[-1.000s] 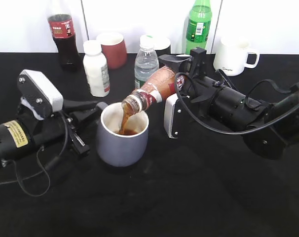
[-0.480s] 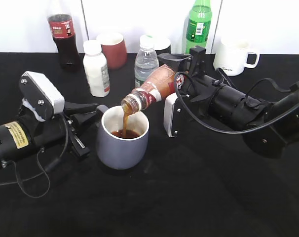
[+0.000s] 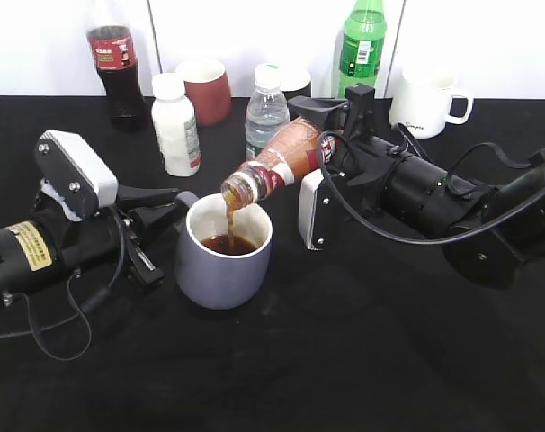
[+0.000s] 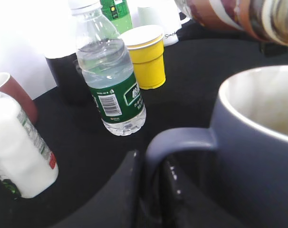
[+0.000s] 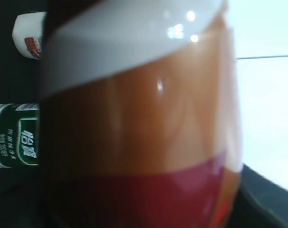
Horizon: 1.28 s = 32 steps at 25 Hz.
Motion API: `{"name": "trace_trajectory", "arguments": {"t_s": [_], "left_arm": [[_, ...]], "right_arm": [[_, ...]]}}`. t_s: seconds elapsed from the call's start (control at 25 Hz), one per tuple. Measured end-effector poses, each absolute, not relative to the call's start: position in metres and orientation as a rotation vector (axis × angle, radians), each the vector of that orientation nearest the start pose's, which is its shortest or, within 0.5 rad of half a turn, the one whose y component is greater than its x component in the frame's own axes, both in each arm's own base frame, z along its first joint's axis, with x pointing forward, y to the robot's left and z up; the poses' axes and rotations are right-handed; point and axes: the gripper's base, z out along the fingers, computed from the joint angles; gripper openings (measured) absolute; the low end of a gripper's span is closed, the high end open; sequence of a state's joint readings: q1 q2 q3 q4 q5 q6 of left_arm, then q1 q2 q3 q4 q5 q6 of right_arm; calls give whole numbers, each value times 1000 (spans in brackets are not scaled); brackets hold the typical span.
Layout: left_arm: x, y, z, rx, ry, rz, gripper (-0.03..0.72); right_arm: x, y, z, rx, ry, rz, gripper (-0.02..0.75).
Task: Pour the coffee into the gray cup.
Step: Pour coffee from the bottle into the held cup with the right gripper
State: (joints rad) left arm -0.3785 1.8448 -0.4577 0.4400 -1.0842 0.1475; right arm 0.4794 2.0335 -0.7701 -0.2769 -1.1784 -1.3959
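Observation:
The gray cup (image 3: pixel 221 263) is held above the black table with brown liquid inside. My left gripper (image 3: pixel 169 210) is shut on the cup's loop handle (image 4: pixel 175 142); its dark fingers (image 4: pixel 129 190) pinch the handle from both sides. My right gripper (image 3: pixel 319 162) is shut on the coffee bottle (image 3: pixel 281 160), held tilted with its open mouth down over the cup's rim. A thin brown stream runs from the mouth into the cup. The bottle's red-brown and white label (image 5: pixel 139 114) fills the right wrist view. The bottle's neck shows at the top of the left wrist view (image 4: pixel 239 16).
Behind stand a cola bottle (image 3: pixel 111 58), a white bottle (image 3: pixel 175 124), a dark red cup (image 3: pixel 205 90), a water bottle (image 3: pixel 266 112), a green bottle (image 3: pixel 361 45) and a white mug (image 3: pixel 425 101). A yellow cup (image 4: pixel 146 57) shows in the left wrist view.
The bottle has stayed tilted over the cup. The stream has thinned and the brown liquid in the cup has risen. The arms have hardly moved.

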Motion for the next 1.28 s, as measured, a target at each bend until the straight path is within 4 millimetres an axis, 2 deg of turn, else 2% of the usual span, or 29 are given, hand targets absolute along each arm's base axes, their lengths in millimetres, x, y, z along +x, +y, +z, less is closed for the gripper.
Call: {"name": "trace_trajectory", "arguments": {"t_s": [1.28], "left_arm": [[251, -136, 127, 897, 1587, -357, 96]], "right_arm": [[313, 189, 135, -1475, 658, -640, 505]]}}
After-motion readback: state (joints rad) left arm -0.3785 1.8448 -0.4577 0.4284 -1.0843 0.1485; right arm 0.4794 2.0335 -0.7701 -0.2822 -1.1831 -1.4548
